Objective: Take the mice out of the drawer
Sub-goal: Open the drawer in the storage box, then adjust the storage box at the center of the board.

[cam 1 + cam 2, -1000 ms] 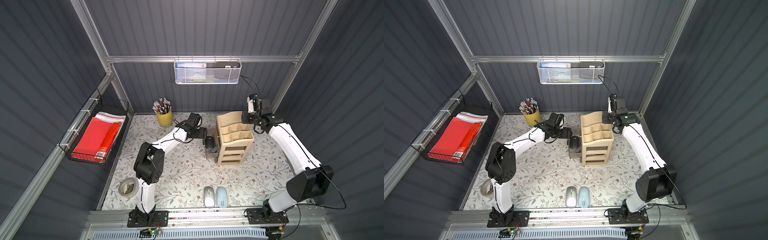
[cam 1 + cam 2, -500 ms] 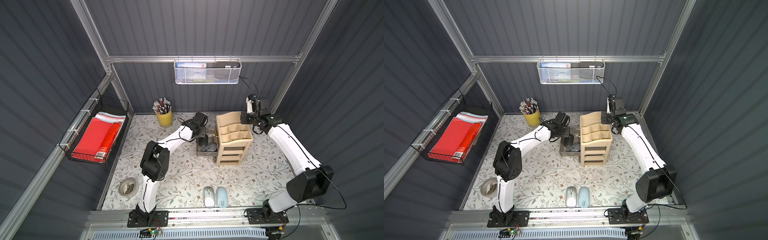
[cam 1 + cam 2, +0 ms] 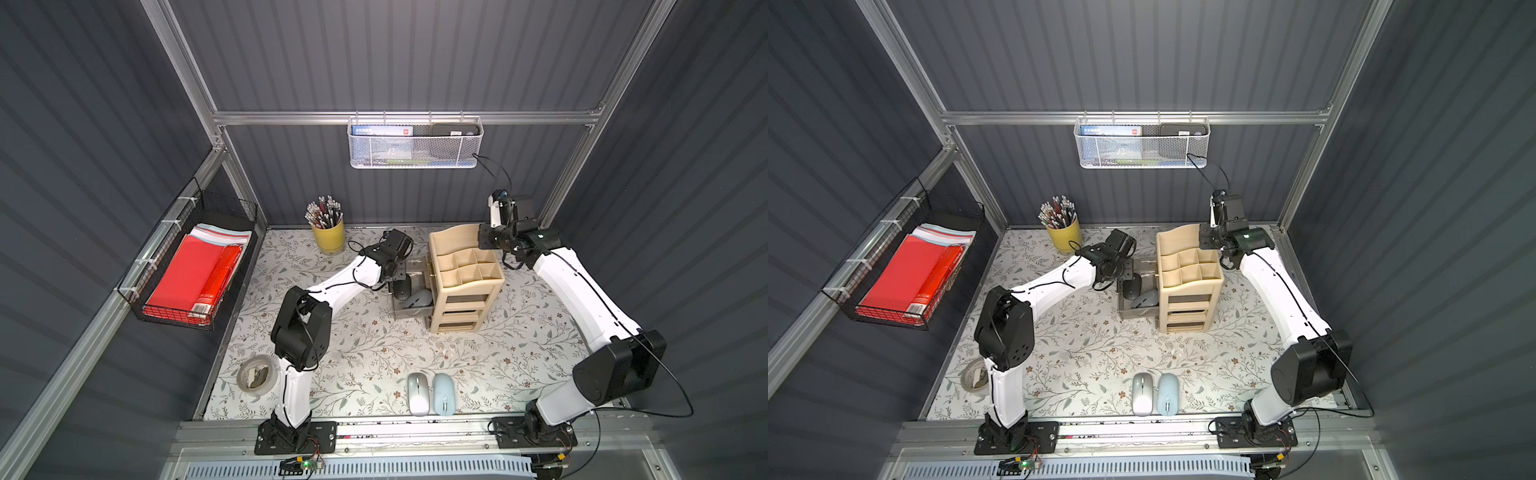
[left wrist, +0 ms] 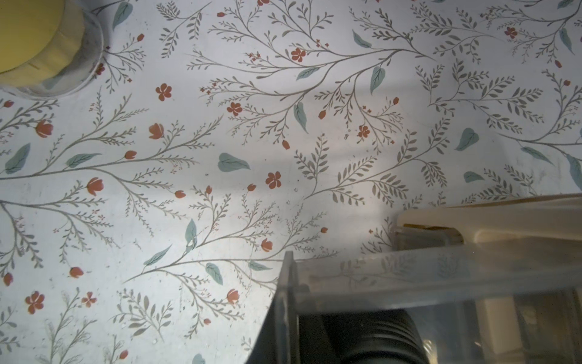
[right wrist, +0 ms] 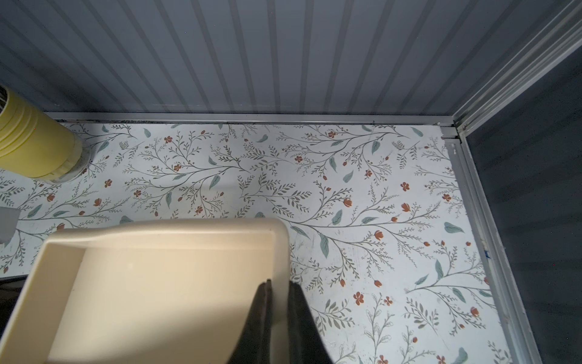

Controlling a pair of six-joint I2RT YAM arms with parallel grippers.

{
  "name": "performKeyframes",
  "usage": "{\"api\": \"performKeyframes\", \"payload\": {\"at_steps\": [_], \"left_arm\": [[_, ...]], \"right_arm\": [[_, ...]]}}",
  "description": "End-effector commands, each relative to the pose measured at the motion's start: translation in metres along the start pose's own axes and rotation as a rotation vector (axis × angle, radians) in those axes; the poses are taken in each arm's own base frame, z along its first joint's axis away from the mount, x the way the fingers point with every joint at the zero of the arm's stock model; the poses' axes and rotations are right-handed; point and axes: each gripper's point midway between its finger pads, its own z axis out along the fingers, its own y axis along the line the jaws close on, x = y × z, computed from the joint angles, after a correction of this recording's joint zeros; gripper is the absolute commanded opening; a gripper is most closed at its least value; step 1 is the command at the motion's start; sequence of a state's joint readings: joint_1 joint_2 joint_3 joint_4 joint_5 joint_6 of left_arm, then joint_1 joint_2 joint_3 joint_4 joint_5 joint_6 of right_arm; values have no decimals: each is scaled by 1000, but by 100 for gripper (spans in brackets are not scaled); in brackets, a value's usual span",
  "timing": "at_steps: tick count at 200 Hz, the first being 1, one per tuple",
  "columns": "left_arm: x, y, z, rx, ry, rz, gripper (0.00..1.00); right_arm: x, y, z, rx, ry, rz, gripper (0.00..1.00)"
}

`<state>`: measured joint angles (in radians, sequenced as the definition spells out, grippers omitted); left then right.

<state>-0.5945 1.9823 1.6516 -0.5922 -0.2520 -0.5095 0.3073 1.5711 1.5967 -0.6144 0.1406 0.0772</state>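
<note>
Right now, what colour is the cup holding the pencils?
The pencil cup is yellow, clearest in a top view.

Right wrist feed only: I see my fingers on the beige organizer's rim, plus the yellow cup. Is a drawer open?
Observer: Yes. A clear drawer is pulled out of the organizer on the side facing the left arm.
Operator: Mice in it?
Observer: Two show in both top views: a black mouse with a grey mouse beside it.
Operator: Any out already?
Observer: A silver-white mouse and a pale blue mouse lie side by side on the table, near its front edge.
</note>
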Motion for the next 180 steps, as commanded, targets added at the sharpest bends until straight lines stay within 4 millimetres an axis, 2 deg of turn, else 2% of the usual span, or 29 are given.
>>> {"api": "performKeyframes", "payload": {"at_steps": [1,44,72,87,97,111,114,128,145,163,180], "left_arm": [[5,61,-9,-200,17,12,14],[-13,82,-1,-259,-18,42,18],[-17,83,5,-249,-12,46,22],[-18,85,4,-252,-17,39,27],[-19,86,1,-249,-21,32,50],[-22,80,-4,-205,-35,24,95],[-23,78,-6,-187,-40,25,99],[-31,67,-18,-103,-68,17,99],[-48,57,-42,10,-126,-6,99],[-63,68,-65,45,-177,-35,99],[-66,85,-74,33,-188,-44,99]], "right_arm": [[7,-38,-4,156,16,-22,0],[2,-38,-12,151,-7,-37,0],[0,-42,-14,171,-16,-45,0],[-1,-47,-14,205,-15,-50,0],[0,-52,-14,232,-14,-56,0],[-2,-56,-14,258,-18,-61,0],[-2,-56,-14,258,-20,-63,0],[-6,-53,-11,247,-32,-69,0],[-13,-47,-8,217,-53,-93,0],[-27,-44,-7,210,-83,-144,0],[-42,-42,-5,210,-108,-238,0]]}}
